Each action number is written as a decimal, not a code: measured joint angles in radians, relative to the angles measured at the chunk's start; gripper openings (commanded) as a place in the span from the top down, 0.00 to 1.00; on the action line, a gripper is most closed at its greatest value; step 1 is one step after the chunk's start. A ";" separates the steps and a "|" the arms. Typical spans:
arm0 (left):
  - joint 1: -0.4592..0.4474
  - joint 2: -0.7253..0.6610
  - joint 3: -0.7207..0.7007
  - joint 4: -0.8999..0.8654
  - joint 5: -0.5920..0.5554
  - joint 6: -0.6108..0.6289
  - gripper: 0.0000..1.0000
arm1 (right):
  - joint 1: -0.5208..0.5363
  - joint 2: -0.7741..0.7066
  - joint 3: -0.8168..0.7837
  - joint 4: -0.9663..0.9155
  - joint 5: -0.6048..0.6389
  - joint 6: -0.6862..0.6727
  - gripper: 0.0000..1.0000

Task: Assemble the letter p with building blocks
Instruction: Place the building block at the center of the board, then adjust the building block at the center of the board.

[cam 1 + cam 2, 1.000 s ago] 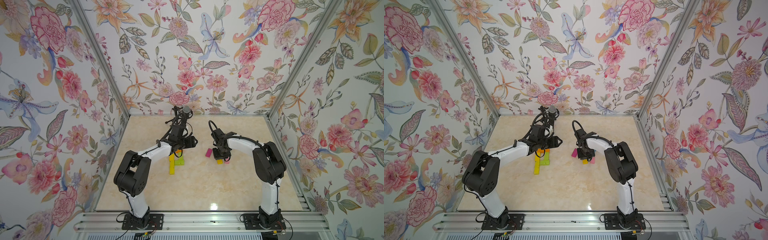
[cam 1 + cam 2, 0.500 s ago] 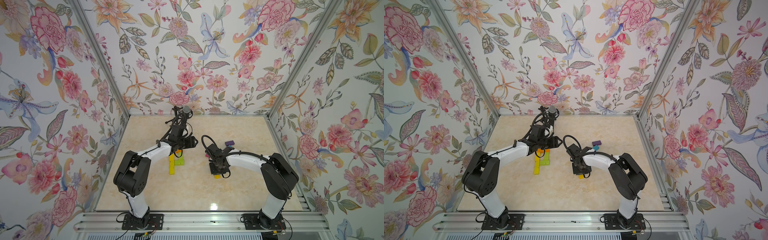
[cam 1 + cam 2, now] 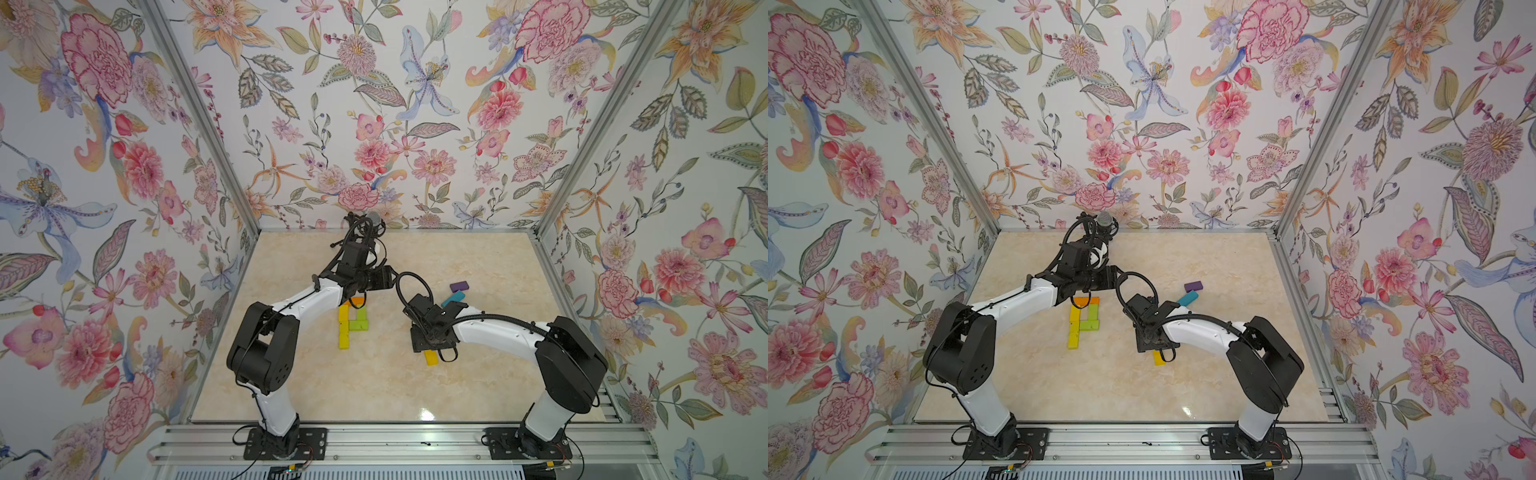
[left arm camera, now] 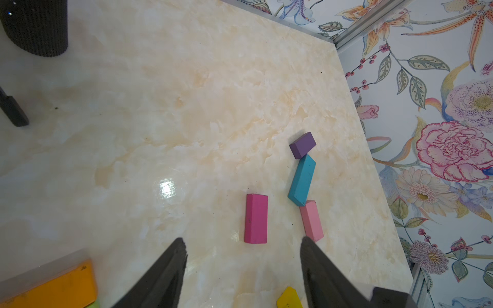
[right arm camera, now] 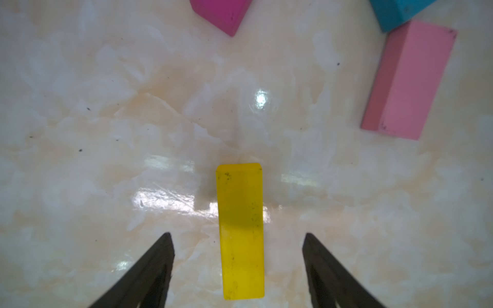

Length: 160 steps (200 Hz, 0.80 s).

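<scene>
- A second ago my right gripper point(image 5: 237, 236) hung over the spare bricks with its jaws closer together. Now it sits lower in the frame, jaws apart, with the yellow brick point(image 5: 240, 229) flat between them and untouched.
- In both top views that brick lies on the table point(image 3: 478, 374) right of centre, well apart from the letter P point(image 3: 351, 322). I judge it set aside, not placed.
- The left gripper point(image 4: 242, 240) has stayed put, spread and empty, by the letter's orange brick point(image 4: 53, 288).
- The stem and loop look closed already.
- Spares: the magenta brick point(image 4: 256, 218) alone, the pink brick point(image 4: 311, 220) touching the teal brick point(image 4: 302, 180), the purple brick point(image 4: 302, 145) just beside.
- The microphone point(image 4: 34, 26) stands clear, upper centre.
</scene>
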 measured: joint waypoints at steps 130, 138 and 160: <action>-0.131 0.110 0.214 -0.050 0.007 -0.012 0.49 | -0.632 0.017 0.104 0.064 -0.152 -0.348 0.18; -0.147 0.126 0.216 -0.048 0.007 -0.015 0.54 | -0.644 0.053 0.116 0.070 -0.173 -0.355 0.24; -0.188 0.162 0.216 -0.045 0.007 -0.041 0.70 | -0.681 0.157 0.173 0.083 -0.246 -0.383 0.41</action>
